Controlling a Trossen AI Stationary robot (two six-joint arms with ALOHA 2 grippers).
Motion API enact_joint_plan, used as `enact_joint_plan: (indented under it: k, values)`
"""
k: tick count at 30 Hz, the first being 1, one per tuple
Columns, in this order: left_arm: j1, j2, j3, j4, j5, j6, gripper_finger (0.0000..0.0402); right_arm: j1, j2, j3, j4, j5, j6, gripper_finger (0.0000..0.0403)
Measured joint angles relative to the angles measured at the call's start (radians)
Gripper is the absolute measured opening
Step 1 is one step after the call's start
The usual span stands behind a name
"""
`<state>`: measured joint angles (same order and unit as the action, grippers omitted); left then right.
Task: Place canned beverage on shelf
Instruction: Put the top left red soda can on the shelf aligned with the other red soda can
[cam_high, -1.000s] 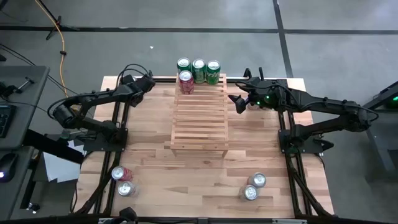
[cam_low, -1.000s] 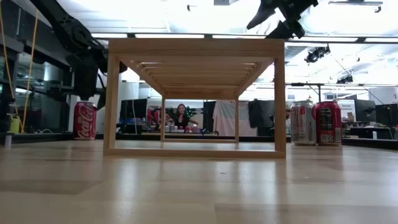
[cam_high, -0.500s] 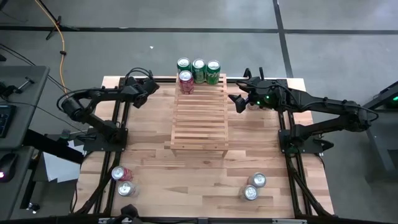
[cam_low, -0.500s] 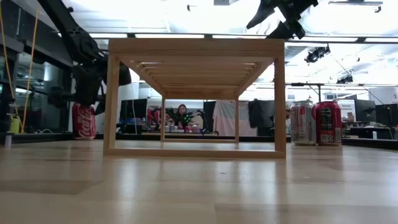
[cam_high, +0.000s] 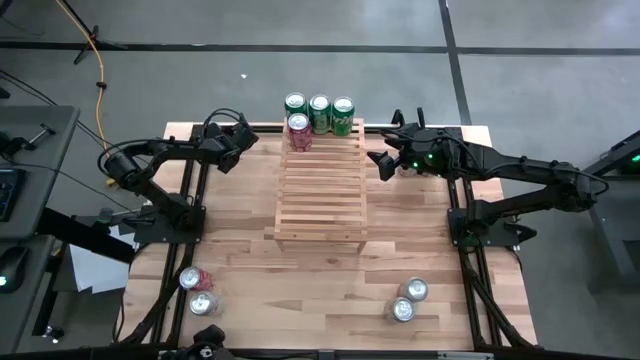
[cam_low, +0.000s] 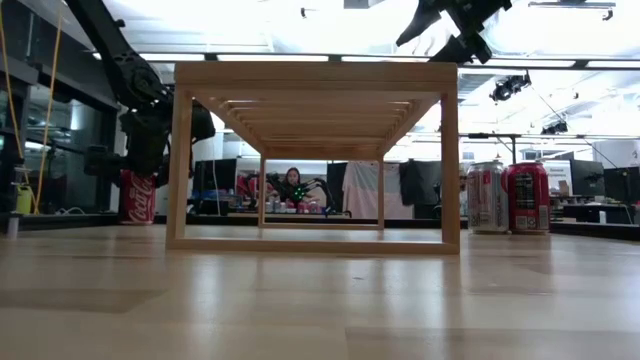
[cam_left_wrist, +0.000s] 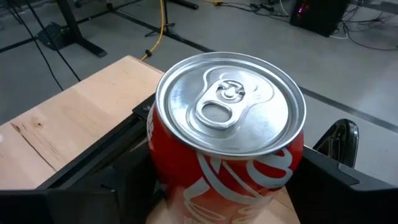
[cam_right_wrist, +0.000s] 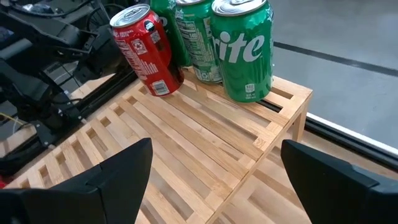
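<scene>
A red can (cam_left_wrist: 230, 112) stands upright at the table's far left, between the fingers of my left gripper (cam_left_wrist: 227, 183), which is shut on it. The arm (cam_high: 240, 140) hides the can from above, and it shows only partly in the low view (cam_low: 135, 200). The shelf (cam_high: 320, 190), a light slatted wooden rack, stands on its legs mid-table. At its far end stand a red can (cam_high: 299, 128) and three green cans (cam_high: 319, 112). My right gripper (cam_high: 380, 165) hangs open in the air by the shelf's far right corner (cam_right_wrist: 292, 99). My left gripper pinches the red can between its two fingers, one on each opposite side of the wall (cam_left_wrist: 155, 168), below the top rim. The fingers come slanting down from the table's near left. The can stays upright with its bottom on the table (cam_low: 137, 220).
Two cans (cam_high: 197, 292) stand near the front left and two more (cam_high: 408, 300) near the front right. Dark arm frames run along both sides of the table (cam_high: 460, 220). A person (cam_low: 292, 185) sits far behind the table.
My left gripper has come down at the table's far left, a little toward the shelf, and now stands around the red can. The can has kept its place on the table.
</scene>
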<state>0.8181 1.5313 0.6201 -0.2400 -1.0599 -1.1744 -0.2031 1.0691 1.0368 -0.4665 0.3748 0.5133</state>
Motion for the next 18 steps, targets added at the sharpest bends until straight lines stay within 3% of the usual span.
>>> enact_joint_plan:
  k: [10,14,18]
  values:
    - [-0.013,-0.077,0.0,-0.001,0.091,0.122,0.0278,0.0,0.0,0.0,-0.001,0.0,0.004,0.0342]
    - [-0.051,-0.168,0.0,-0.001,0.151,0.248,0.0278,0.0,0.0,0.0,0.0,0.0,0.004,0.0342]
    - [-0.098,-0.302,0.0,-0.004,0.282,0.418,0.0278,0.0,0.0,0.0,-0.001,-0.008,0.004,0.0342]
